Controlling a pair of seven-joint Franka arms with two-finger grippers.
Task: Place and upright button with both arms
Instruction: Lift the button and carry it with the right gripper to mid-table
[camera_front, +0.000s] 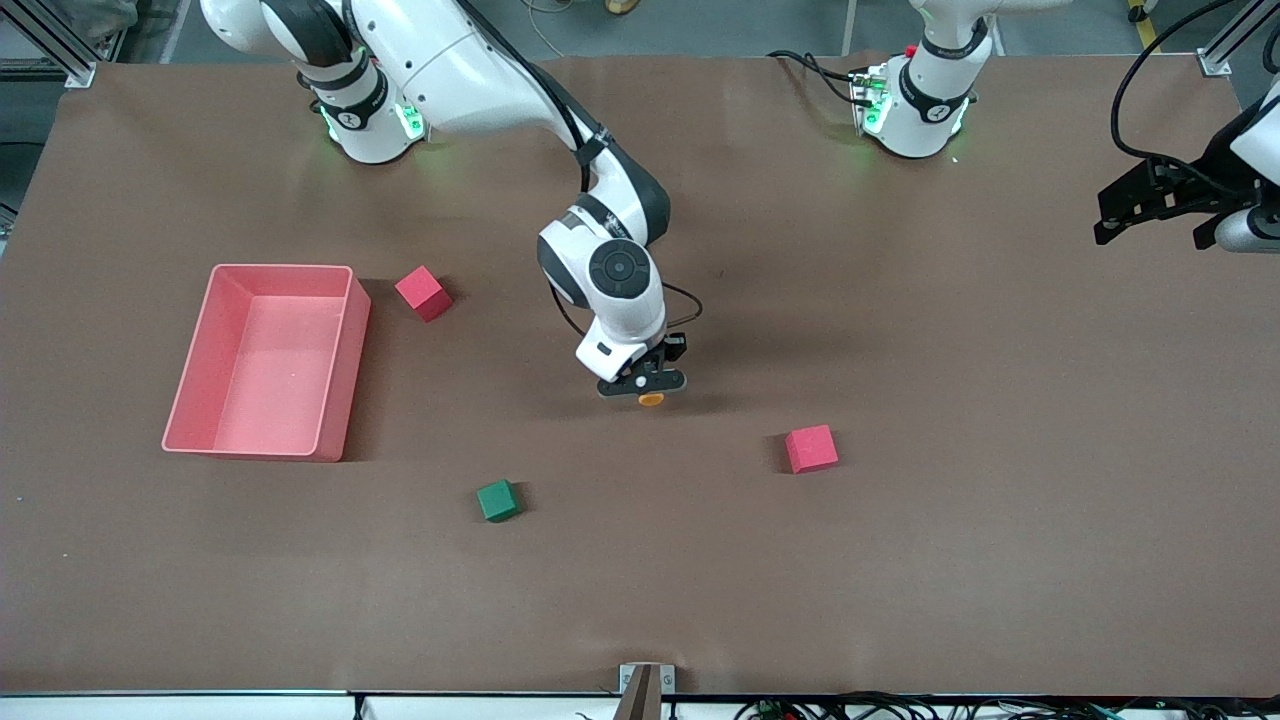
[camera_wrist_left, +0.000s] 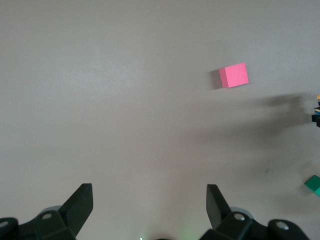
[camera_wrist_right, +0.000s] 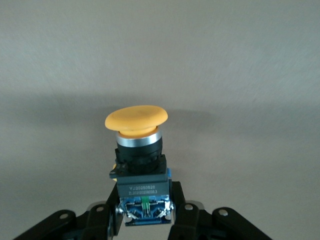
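- We see the right gripper (camera_front: 645, 383) low over the middle of the table (camera_front: 900, 560), closed on the button (camera_front: 651, 399).
- In the right wrist view, its fingers (camera_wrist_right: 107, 217) clamp the black-and-blue body of the button (camera_wrist_right: 140, 170) from both sides, and the round orange cap points away from the gripper.
- In the front view, only the orange cap shows, just under the fingertips. We cannot tell whether the button touches the table.
- The left gripper (camera_front: 1150, 205) hangs over the left arm's end of the table, where that arm waits.
- In the left wrist view, the left gripper (camera_wrist_left: 150, 205) has its fingers (camera_wrist_left: 80, 205) spread wide with nothing between them.
- A red cube (camera_front: 811, 448) lies on the table nearer to the front camera than the button, toward the left arm's end.
- A green cube (camera_front: 498, 500) lies nearer still, toward the right arm's end.
- A second red cube (camera_front: 423, 292) sits just beside a pink tray (camera_front: 345, 370) at the right arm's end.
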